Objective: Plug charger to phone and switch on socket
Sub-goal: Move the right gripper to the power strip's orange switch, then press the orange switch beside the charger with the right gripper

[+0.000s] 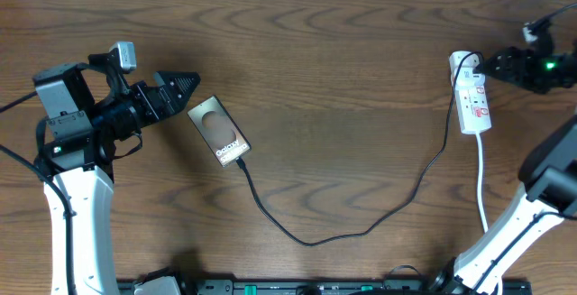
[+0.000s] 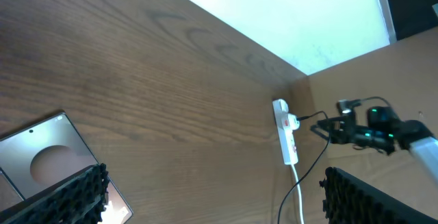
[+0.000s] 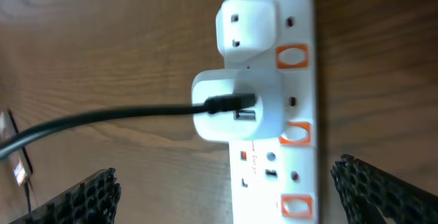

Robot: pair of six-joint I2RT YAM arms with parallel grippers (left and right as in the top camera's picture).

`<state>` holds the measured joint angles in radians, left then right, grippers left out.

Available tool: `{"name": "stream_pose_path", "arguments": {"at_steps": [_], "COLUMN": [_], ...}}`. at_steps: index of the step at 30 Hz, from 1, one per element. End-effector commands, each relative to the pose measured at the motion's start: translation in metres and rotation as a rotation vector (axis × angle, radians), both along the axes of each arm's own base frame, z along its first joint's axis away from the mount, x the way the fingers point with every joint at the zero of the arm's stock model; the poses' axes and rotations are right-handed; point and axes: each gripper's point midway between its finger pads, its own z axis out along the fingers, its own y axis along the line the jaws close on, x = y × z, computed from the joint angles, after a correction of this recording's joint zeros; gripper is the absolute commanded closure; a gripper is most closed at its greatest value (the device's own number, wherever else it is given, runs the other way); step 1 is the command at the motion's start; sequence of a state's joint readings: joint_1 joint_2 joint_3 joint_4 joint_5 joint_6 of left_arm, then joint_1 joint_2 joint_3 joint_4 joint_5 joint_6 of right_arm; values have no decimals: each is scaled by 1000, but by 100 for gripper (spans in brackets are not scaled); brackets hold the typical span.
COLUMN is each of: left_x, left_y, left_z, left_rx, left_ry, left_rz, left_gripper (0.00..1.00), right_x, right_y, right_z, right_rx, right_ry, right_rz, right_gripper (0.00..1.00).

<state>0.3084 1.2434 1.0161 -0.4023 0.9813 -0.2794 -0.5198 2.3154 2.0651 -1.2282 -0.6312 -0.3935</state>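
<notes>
Wooden table (image 1: pixel 343 69), phone (image 1: pixel 218 131) beside left tool (image 1: pixel 187 92), socket (image 1: pixel 473 96) toward right edge.

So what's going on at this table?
Two robot arms are getting a phone charging. The left gripper, open, sits beside the phone; the right gripper, open, hovers at the white power strip. The black charger cable runs from an adapter in the strip across to the phone's end. Neither gripper holds anything.
</notes>
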Motion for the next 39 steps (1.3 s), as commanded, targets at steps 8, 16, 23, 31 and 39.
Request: {"name": "stream_pose_path", "arguments": {"at_steps": [8,16,23,31,39], "left_x": [0,0,0,0,0], "left_y": [1,1,1,1,1], "left_z": [0,0,0,0,0], "left_rx": [20,20,20,20,20], "left_ry": [-12,-12,-12,-12,-12], "left_rz": [-3,-3,-3,-3,-3], "left_gripper": [2,2,2,2,2], "right_x": [7,7,9,12,15], "right_y": [16,16,16,19,30], "right_z": [-32,-32,-32,-31,-31], "right_rx": [26,30,44,57,58], "right_ry": [34,40,58,64,67], "right_rz": [48,39,-6,-23,-2], "right_gripper": [2,1,1,1,1]}}
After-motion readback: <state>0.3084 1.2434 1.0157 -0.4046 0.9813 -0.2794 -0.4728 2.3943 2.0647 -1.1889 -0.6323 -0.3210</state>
